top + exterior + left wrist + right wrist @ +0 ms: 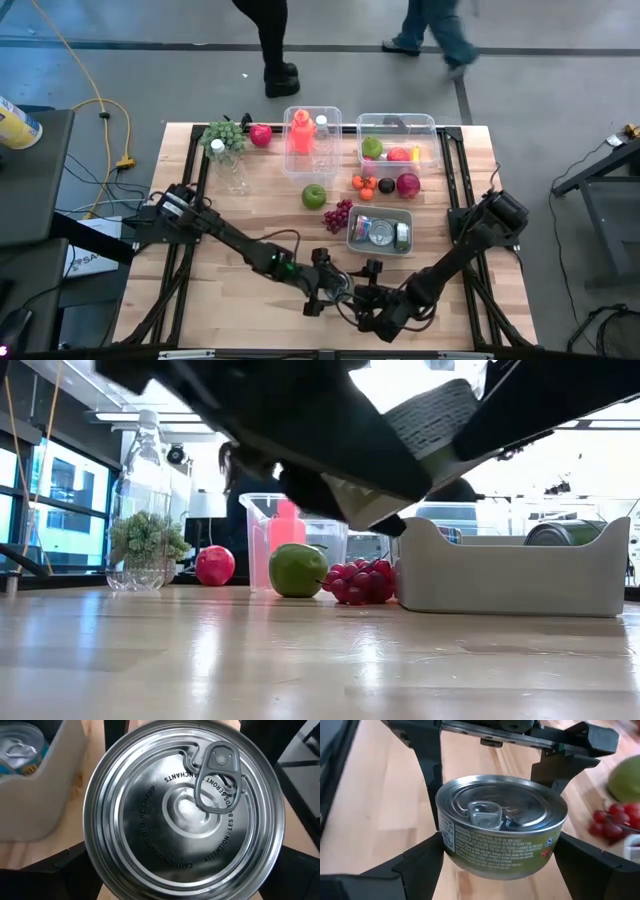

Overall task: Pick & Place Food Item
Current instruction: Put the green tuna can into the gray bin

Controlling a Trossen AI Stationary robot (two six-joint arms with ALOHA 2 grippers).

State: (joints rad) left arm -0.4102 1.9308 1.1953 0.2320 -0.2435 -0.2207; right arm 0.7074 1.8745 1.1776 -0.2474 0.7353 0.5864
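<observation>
Tin, flat silver pull-tab, clamped between right tool fingers; left tool fingers apart, flanking it above the counter.

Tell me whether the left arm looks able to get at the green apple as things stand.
Probably yes. The left gripper is open beside the can that the right gripper holds; bare table lies between it and the green apple.
</observation>
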